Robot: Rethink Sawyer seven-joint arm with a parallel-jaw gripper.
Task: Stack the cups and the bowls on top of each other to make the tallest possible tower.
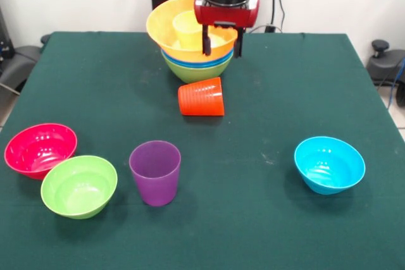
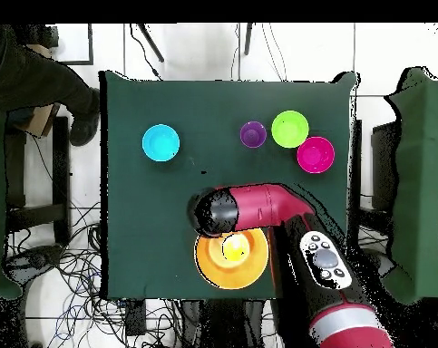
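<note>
The tower stands at the table's far side: a green bowl (image 1: 197, 73) lowest, blue rims (image 1: 190, 61) above it, and the wide orange-yellow bowl (image 1: 166, 30) on top. The yellow cup (image 1: 187, 30) stands upright inside that bowl. My gripper (image 1: 222, 45) hangs just in front of the tower, open and empty. The ribbed orange-red cup (image 1: 202, 97) lies on its side just in front of the tower. The purple cup (image 1: 155, 172) stands upright near the front. In the overhead view the arm (image 2: 258, 207) hides the gripper and the orange-red cup; the orange-yellow bowl (image 2: 231, 263) shows beside it.
A pink-red bowl (image 1: 40, 148) and a small green bowl (image 1: 79, 185) touch at the front left. A light-blue bowl (image 1: 329, 164) sits alone at the front right. A person's leg (image 2: 32, 77) shows beside the table in the overhead view.
</note>
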